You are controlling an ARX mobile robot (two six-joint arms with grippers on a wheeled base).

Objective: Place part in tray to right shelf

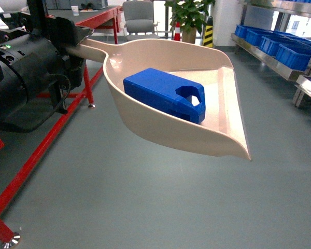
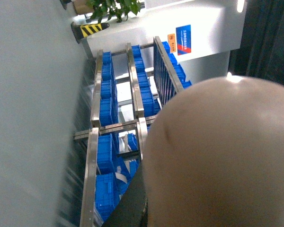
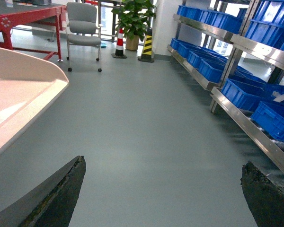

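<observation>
My left jaws (image 1: 76, 35) are clamped on the handle of the beige tray (image 1: 145, 122), holding it out above the grey floor (image 1: 119, 202) with nothing under it. From the head camera the handle runs back toward my black left arm, and the scoop opens away to the right, its flat front lip facing the right side of the view. The blue part (image 1: 163, 93) lies inside the tray, on its side near the back wall, the end with the handle hole pointing toward the lip. So the part sits well clear of my left jaws, a whole handle-length out from them, and touches only the tray.

My left wrist camera is mostly blocked by the rounded beige back of the tray, close and blurred; past it I see the steel right shelf (image 2: 95, 142) with rows of blue crates (image 2: 106, 94).

My right jaws (image 3: 163, 196) stand wide apart and hold nothing; only the two dark fingertips (image 3: 61, 196) show at the bottom of that wrist view, over bare floor. The tray's edge lies to their left, apart from them. The right shelf runs along the right edge, well ahead, carrying blue crates. I think the part is hidden from this camera by the tray wall.
</observation>
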